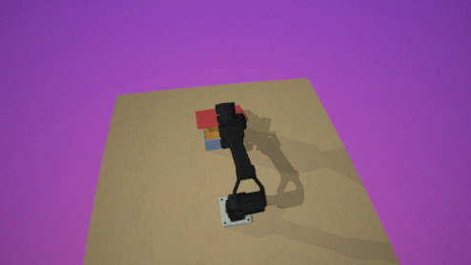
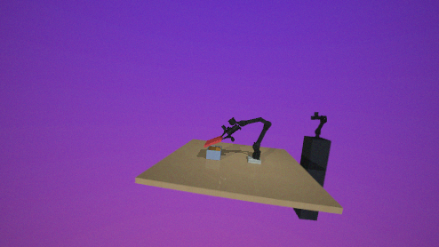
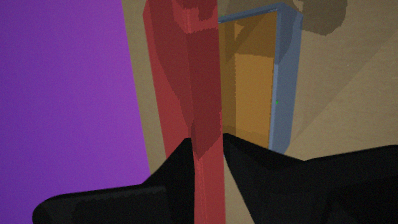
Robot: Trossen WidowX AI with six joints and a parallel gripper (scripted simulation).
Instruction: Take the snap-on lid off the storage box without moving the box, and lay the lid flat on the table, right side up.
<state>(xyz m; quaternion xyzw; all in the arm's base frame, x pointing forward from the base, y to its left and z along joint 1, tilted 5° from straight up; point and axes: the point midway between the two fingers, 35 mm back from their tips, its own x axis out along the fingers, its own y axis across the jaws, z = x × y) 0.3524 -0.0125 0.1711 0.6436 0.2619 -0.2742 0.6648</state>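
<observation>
The red lid (image 1: 206,118) (image 2: 212,141) (image 3: 206,90) is tilted above the box, its edge nearer the arm raised and its far edge lower. My gripper (image 2: 221,138) (image 3: 206,142) is shut on the lid's raised edge, one finger on each side. In the top view the arm hides the fingers. The blue-grey storage box (image 1: 213,144) (image 2: 213,154) (image 3: 286,90) stands upright on the table below the lid, its orange inside partly showing. Whether the lid's far edge touches the box is hard to tell.
The tan table (image 1: 157,191) (image 2: 213,178) has its far edge beyond the lid. The arm's pale base plate (image 1: 236,223) (image 2: 254,162) is bolted nearer the front in the top view. A dark pedestal (image 2: 315,155) with a small black arm-like shape stands beyond the table.
</observation>
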